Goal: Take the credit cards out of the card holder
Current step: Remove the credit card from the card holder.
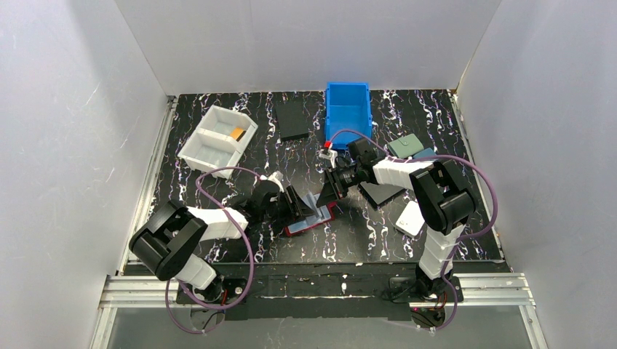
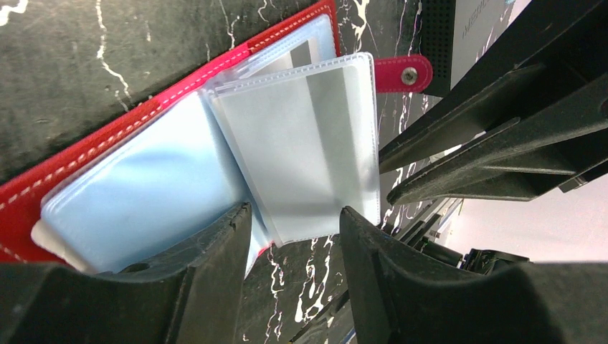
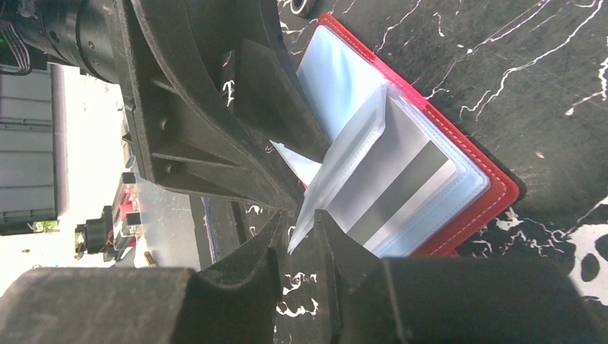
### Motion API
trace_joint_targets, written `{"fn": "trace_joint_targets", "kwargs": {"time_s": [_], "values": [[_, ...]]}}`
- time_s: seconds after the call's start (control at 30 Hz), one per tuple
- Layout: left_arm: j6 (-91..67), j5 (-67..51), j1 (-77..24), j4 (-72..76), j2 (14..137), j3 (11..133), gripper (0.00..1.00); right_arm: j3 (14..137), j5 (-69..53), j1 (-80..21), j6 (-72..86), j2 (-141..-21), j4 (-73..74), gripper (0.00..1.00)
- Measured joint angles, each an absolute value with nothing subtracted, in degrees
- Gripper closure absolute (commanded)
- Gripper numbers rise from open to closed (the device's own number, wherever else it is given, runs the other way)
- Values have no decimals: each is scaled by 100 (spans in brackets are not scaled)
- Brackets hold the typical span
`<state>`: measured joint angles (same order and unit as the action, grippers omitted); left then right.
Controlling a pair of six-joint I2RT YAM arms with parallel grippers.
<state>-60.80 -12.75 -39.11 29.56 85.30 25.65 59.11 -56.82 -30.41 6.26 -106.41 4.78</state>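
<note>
right wrist: why is the right gripper (image 3: 297, 233) nipped shut on the card holder (image 3: 459, 172)?
— likely to lift a clear pocket, lower centre of frame, so the left gripper (image 2: 294, 215), half open and empty, can reach the striped card (image 3: 412, 179).

You have a red card holder (image 1: 311, 222) with white stitching and pale blue-grey pockets. The table (image 1: 291, 156) is black with white marble veins; the bin (image 1: 348, 109) is bright blue, the tray (image 1: 211, 145) white, the card (image 1: 237, 133) in it orange.
</note>
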Motion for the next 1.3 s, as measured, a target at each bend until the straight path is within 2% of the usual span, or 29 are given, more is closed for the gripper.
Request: {"fn": "trace_joint_targets", "kwargs": {"time_s": [0.57,0.83,1.3], "values": [[-6193,-1382,-3874,3415,8506,2368,38,5749,-5841,-3214,1194,-10650,25,67],[-6062,-1542,-3835,3463,8536,2362,44,5634,-6071,-3188,1789,-10812,-467,67],[-5990,-1619,-3811,3605,8593,2329,41,5601,-6265,-3183,2086,-10914,-720,67]]}}
